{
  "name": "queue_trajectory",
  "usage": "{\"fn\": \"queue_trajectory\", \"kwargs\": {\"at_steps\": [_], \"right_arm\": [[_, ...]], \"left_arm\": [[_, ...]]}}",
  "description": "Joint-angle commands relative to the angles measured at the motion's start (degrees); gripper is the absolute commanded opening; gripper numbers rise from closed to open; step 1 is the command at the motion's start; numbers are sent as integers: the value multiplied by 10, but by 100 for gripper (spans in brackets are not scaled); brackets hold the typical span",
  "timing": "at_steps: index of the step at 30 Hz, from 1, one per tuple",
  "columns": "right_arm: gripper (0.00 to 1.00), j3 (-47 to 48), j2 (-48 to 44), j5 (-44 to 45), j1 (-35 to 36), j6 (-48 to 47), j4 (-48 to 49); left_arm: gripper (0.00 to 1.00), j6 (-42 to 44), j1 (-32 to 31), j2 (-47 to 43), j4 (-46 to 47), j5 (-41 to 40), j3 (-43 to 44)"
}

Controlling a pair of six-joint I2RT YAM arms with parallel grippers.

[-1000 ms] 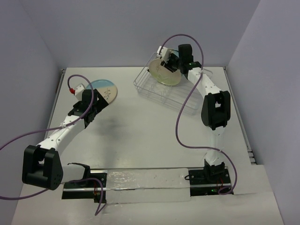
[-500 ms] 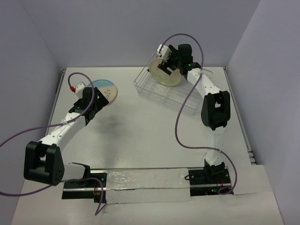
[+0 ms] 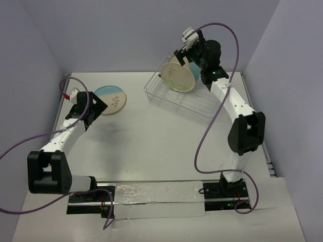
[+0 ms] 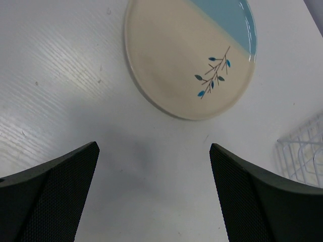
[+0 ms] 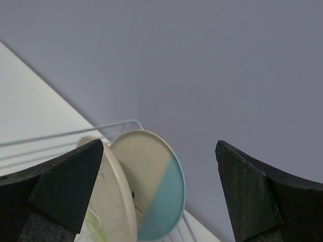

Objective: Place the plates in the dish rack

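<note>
A half cream, half light blue plate (image 3: 112,99) with a dark sprig lies flat on the table at the left, also in the left wrist view (image 4: 186,55). My left gripper (image 3: 96,107) (image 4: 154,146) hovers open just short of it, holding nothing. The wire dish rack (image 3: 194,108) stands at the back right. Two plates stand on edge in it: a cream-faced one (image 3: 177,76) (image 5: 113,201) in front and a cream and blue one (image 5: 151,181) behind. My right gripper (image 3: 181,58) (image 5: 159,146) is open and empty above their top rims.
Purple cables loop from both arms over the table. A corner of the rack (image 4: 303,156) shows at the right of the left wrist view. Grey walls close in behind the rack and on both sides.
The right gripper opened, let go of the front plate in the rack and rose above it. The left arm drew back leftward from the plate on the table.
</note>
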Motion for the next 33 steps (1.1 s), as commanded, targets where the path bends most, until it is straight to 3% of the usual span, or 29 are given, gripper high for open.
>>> {"fn": "queue_trajectory", "kwargs": {"at_steps": [1, 11, 19, 28, 33], "right_arm": [[100, -67, -108, 35, 11, 150, 84], [100, -334, -308, 47, 20, 380, 61], [100, -410, -373, 73, 33, 412, 37], [100, -464, -408, 118, 33, 444, 38], [100, -466, -396, 121, 33, 454, 34]], "left_arm": [[99, -9, 33, 40, 16, 38, 55], [99, 14, 83, 211, -37, 47, 245], [98, 18, 117, 318, -50, 57, 314], [82, 33, 122, 397, -59, 78, 356], [57, 20, 122, 414, -62, 76, 335]]}}
